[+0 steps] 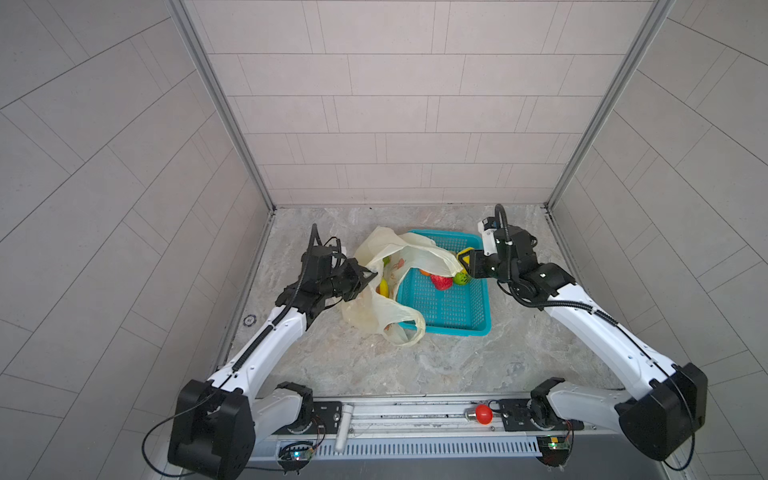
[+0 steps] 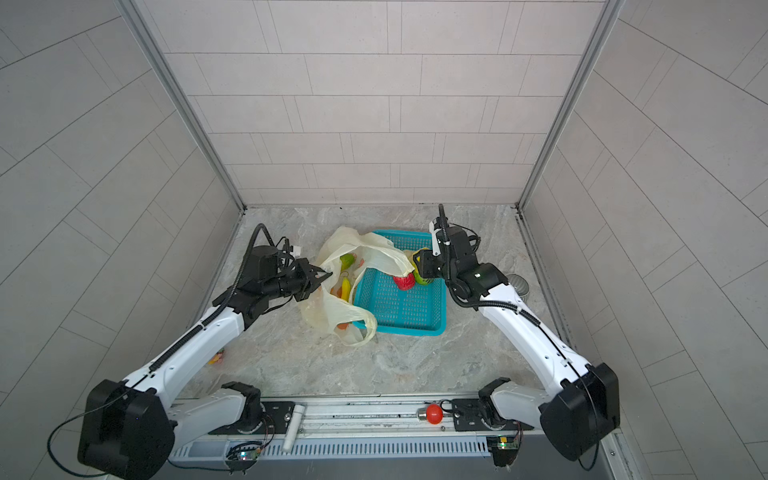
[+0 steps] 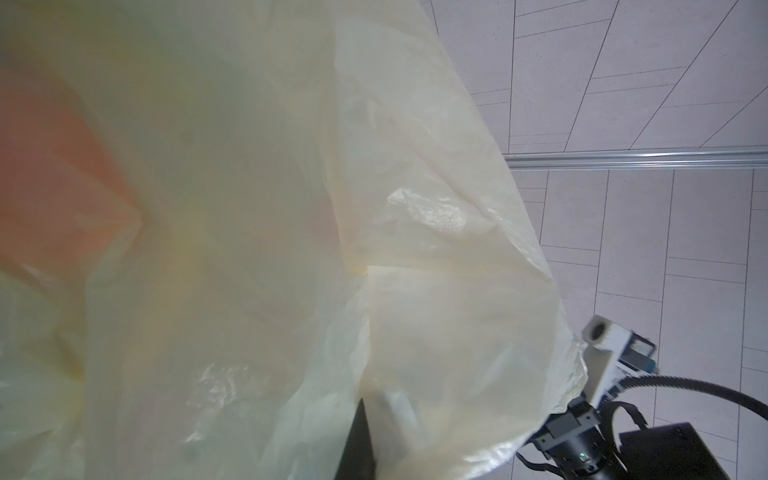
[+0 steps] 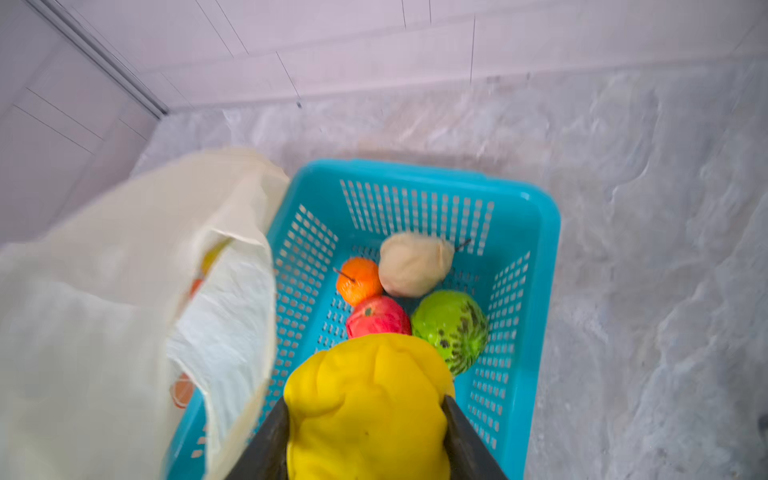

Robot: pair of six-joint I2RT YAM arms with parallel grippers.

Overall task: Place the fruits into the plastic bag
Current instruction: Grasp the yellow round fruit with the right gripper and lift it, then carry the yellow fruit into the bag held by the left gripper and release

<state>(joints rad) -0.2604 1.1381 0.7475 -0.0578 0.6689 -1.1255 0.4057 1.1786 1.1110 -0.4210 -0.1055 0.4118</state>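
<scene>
Left pincer [image 1: 369,275] is clenched on the rim of the translucent cream-yellow crinkly plastic bag [image 1: 376,309], lifting its mouth just left of the teal perforated plastic basket [image 1: 453,320]. Right pincer [image 4: 365,405] grasps a soft yellow dented toy fruit [image 4: 361,370] over the basket's right side. Risk: the slack bag flap draped across the basket may cover the mouth, so the fruit would land in the basket instead.

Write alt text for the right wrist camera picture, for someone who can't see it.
The right gripper grips a yellow fruit over a teal basket. In the basket lie an orange fruit, a beige fruit, a red fruit and a green fruit. The cream plastic bag drapes over one side of the basket.
</scene>
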